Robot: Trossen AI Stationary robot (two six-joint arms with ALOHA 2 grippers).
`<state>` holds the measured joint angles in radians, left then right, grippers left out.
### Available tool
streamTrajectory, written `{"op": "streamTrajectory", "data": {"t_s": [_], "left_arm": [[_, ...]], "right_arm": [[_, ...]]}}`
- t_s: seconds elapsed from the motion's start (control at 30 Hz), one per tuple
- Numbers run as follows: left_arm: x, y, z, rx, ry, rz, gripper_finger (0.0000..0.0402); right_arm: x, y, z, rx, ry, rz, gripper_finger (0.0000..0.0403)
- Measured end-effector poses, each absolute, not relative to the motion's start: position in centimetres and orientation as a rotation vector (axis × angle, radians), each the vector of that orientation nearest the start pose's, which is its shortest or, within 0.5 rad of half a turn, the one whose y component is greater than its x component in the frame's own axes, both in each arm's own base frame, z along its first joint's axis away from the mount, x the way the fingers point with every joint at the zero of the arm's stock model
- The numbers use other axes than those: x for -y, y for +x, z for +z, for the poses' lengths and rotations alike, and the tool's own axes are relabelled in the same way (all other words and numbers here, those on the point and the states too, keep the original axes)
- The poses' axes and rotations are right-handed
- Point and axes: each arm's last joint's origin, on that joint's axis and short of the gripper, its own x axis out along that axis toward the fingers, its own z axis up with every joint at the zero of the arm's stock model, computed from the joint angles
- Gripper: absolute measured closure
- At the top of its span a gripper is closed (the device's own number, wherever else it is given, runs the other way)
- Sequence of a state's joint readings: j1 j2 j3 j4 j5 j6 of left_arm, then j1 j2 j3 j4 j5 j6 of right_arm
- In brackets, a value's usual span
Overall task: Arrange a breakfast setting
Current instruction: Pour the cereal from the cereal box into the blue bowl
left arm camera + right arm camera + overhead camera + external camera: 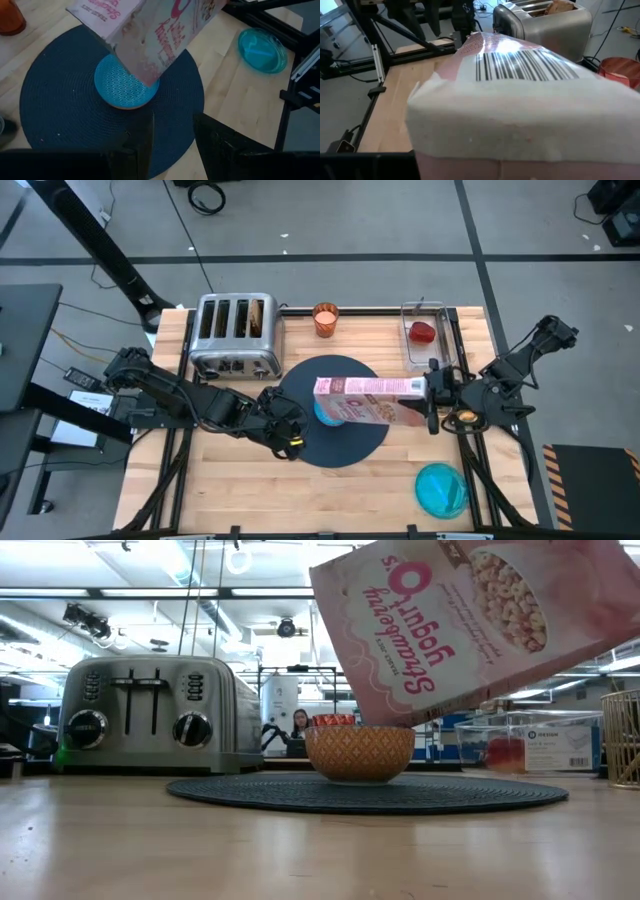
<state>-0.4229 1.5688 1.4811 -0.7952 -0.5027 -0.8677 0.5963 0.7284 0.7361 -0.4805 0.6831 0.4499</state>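
My right fingers (432, 394) clamped on pink cardboard cereal box (368, 399), tipped over small blue patterned bowl (127, 88) on round dark-blue woven mat (345, 442), table centre. Left fingers (172, 132) apart, empty, beside mat. Risk: overtilt spills cereal past rim; box mouth nudges bowl.

pink cereal box (368, 398), dark-blue mat (345, 442)

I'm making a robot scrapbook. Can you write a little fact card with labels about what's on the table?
Cereal box: pink, tipped over the bowl, held by the right gripper
Bowl: blue, in the middle of the mat
Left gripper: open, empty, at the mat's edge
Toaster: toast in one slot
Cup: orange, beside the toaster
Plate: teal, off the mat
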Motion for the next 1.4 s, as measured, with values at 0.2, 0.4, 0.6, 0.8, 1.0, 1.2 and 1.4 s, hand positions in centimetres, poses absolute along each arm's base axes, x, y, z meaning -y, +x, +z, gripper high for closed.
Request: {"op": "streamTrajectory", "data": {"t_s": [0.2, 0.4, 0.6, 0.8, 1.0, 1.2, 1.4], "left_arm": [[12.2, 30.4, 33.3, -0.697, -0.423, 0.402, 0.0258], [12.2, 30.4, 33.3, -0.697, -0.423, 0.401, 0.0258], [12.2, 30.4, 33.3, -0.697, -0.424, 0.401, 0.0258], [12.2, 30.4, 33.3, -0.696, -0.429, 0.402, 0.0258], [12.2, 30.4, 33.3, -0.707, -0.437, 0.388, 0.0258], [12.3, 30.4, 33.3, -0.726, -0.448, 0.364, 0.0258], [12.4, 30.2, 33.1, -0.755, -0.456, 0.349, 0.0258]], "right_arm": [[-6.4, 13.5, 30.0, -0.366, 0.181, -0.152, 0.0241], [-6.1, 13.7, 30.1, -0.378, 0.187, -0.141, 0.0241], [-5.6, 13.9, 31.6, -0.405, 0.132, -0.159, 0.0241], [-5.4, 14.1, 32.1, -0.434, 0.121, -0.140, 0.0241], [-5.4, 14.8, 32.9, -0.442, 0.078, -0.122, 0.0241], [-5.5, 15.6, 32.9, -0.478, 0.048, -0.090, 0.0241], [-5.3, 16.1, 33.7, -0.495, 0.015, -0.090, 0.0241]]}}
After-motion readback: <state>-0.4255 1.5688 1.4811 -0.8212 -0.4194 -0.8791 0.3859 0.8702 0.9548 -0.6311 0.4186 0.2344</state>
